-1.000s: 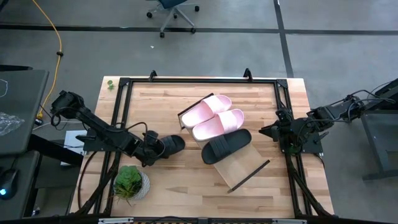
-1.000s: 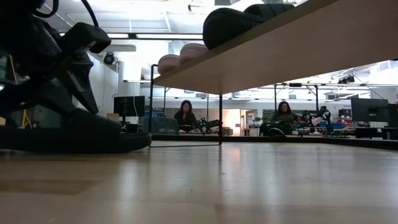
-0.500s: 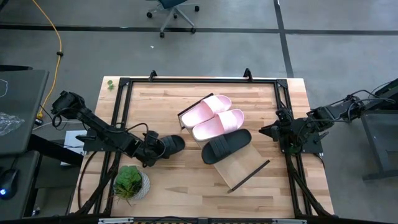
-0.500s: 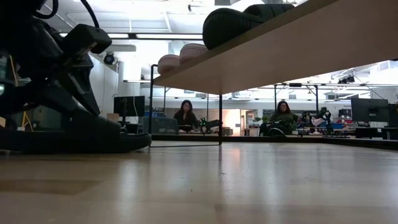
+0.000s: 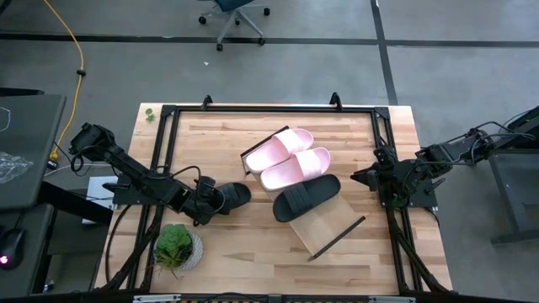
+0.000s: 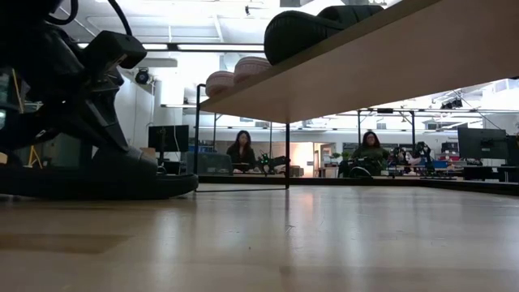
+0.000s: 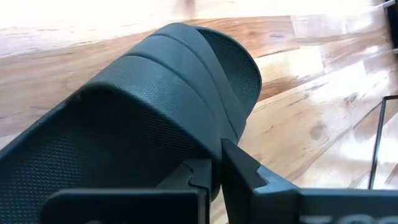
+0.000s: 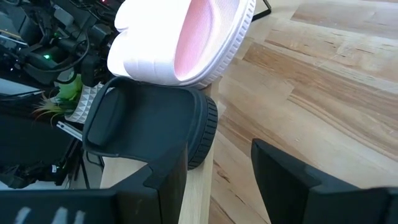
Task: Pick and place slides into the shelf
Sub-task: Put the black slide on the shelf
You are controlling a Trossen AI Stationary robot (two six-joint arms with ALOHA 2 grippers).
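Note:
A black slide (image 5: 234,195) lies sole-down on the table left of centre, also seen in the low view (image 6: 122,182). My left gripper (image 5: 212,202) is shut on its strap. The shelf (image 5: 324,227), a raised light-wood board, runs slantwise across the table's middle. It carries two pale pink slides (image 5: 285,146) (image 5: 296,166) and a second black slide (image 5: 306,198). My right gripper (image 5: 370,178) waits open at the table's right edge. Its wrist view faces the shelved black slide (image 8: 149,124) and a pink one (image 8: 180,43). My left gripper pinches the rim of the black slide's strap (image 7: 214,149) between its two fingers. One finger (image 7: 245,171) is on the hollow inner side and the other (image 7: 196,180) on the outer face. It comes slanting down from the table's left. The slide's sole rests on the table.
A small potted plant (image 5: 177,247) stands near the front left corner, close to the left arm. A black frame rail (image 5: 269,109) borders the tabletop. Bare wood lies in front of the shelf (image 5: 253,261). People sit in the room beyond (image 6: 242,150).
My left gripper has shut on the black slide's strap without shifting across the table. The slide has stayed where it lay.

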